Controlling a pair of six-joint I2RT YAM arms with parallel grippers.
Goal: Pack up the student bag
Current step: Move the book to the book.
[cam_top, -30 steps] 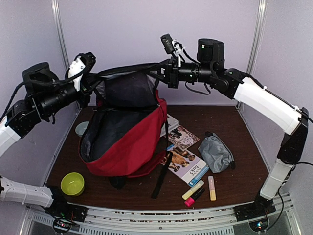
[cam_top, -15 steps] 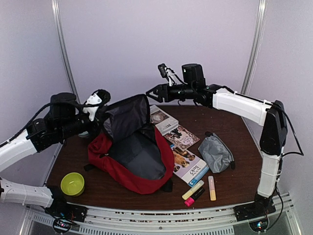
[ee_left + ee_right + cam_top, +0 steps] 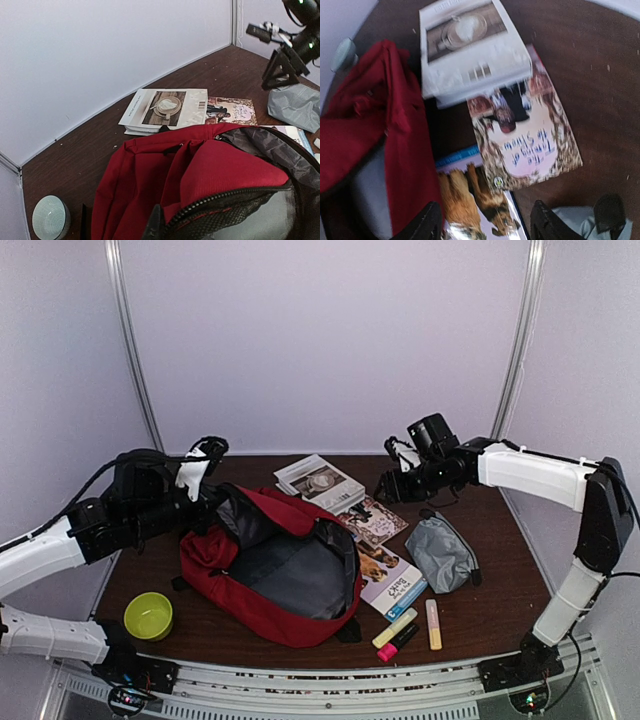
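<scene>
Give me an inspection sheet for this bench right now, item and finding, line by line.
Surface: brown wooden table.
Job's things: student bag lying open, grey lining showing.
Clutter: three books, grey pouch, three highlighters, green bowl.
End effectors: left end effector clamped on bag rim; right end effector spread, empty, over books.
Cables: black cable loops along left arm.
Surroundings: pale walls, metal posts.

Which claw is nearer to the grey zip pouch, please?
Right. The right claw hangs open just beyond the grey zip pouch; the left claw grips the student bag, which lies between it and the pouch.
</scene>
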